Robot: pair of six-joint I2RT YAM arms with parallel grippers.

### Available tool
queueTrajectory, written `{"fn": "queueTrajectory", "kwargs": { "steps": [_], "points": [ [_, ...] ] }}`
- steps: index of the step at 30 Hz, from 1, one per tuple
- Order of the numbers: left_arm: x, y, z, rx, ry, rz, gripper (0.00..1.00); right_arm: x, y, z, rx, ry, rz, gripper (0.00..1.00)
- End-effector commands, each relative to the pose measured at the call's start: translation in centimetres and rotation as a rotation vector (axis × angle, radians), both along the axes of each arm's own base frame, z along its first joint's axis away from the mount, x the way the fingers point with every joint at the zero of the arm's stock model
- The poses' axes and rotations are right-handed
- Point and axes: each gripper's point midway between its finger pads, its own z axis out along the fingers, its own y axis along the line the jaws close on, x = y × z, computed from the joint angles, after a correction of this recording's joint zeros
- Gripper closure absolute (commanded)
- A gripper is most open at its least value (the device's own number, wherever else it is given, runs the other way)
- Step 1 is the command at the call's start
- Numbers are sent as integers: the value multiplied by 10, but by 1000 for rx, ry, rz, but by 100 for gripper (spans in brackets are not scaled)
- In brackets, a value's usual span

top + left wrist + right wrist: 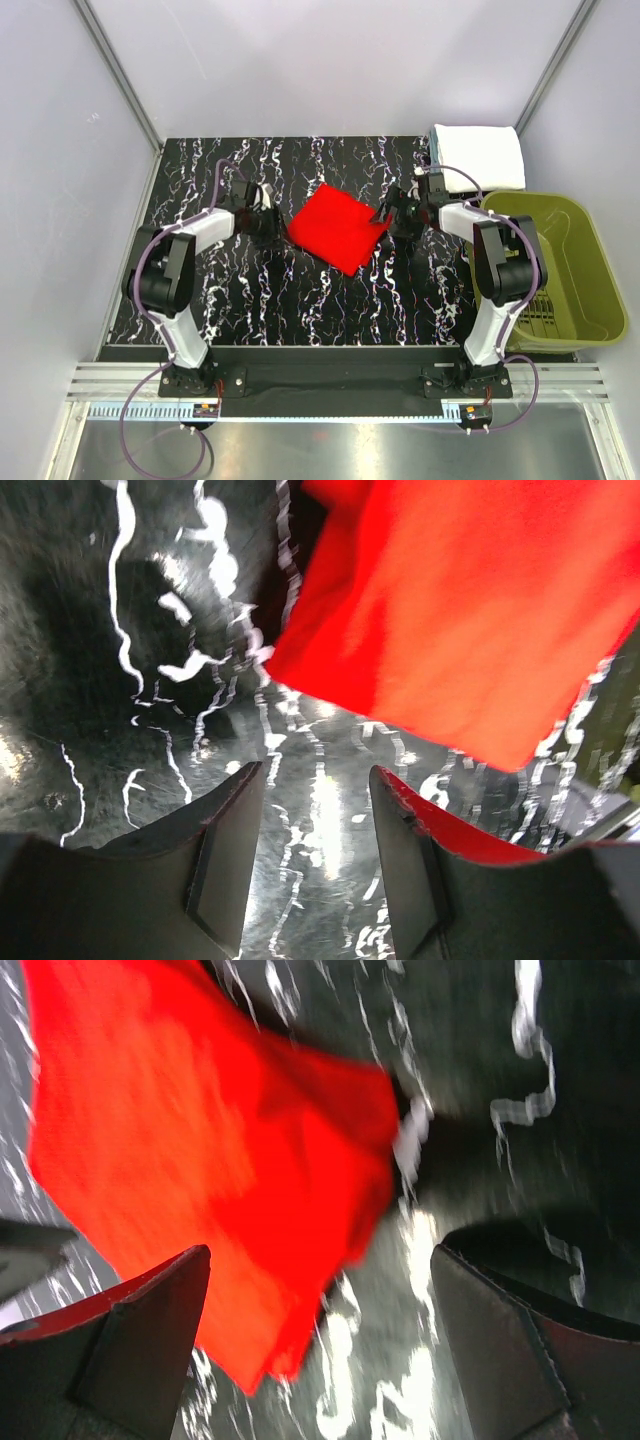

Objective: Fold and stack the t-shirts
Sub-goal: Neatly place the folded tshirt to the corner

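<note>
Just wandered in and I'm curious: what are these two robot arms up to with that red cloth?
They are folding shirts. A red shirt lies folded into a rough square in the middle of the table. The left gripper and right gripper sit on either side of it, both open, holding nothing. White folded cloth sits far right, near a green basket.

Low, reaching inward: left gripper (315, 780) jaws parted; right gripper (320, 1260) jaws wider (both empty).

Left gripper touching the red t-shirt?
Apart. The left wrist view shows the open left gripper short of the red t-shirt, with bare table between fingertips and cloth edge.
</note>
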Motion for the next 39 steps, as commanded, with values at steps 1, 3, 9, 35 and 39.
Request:
{"fn": "queueTrajectory", "kwargs": {
  "steps": [1,3,9,35,39],
  "points": [
    [30,-11,59,-72,-189,30,48,32,6,-1,36,-66,-33,0],
    [38,-19,71,-114,-225,17,48,38,12,-8,51,-81,-15,0],
    [59,-36,57,-199,-232,-2,48,43,3,-26,-6,-71,-33,0],
    [38,-30,-17,-142,-37,34,49,16,23,-29,126,12,194,0],
    [37,-29,-19,-137,-35,30,49,15,31,-20,216,-15,251,0]
  ]
}}
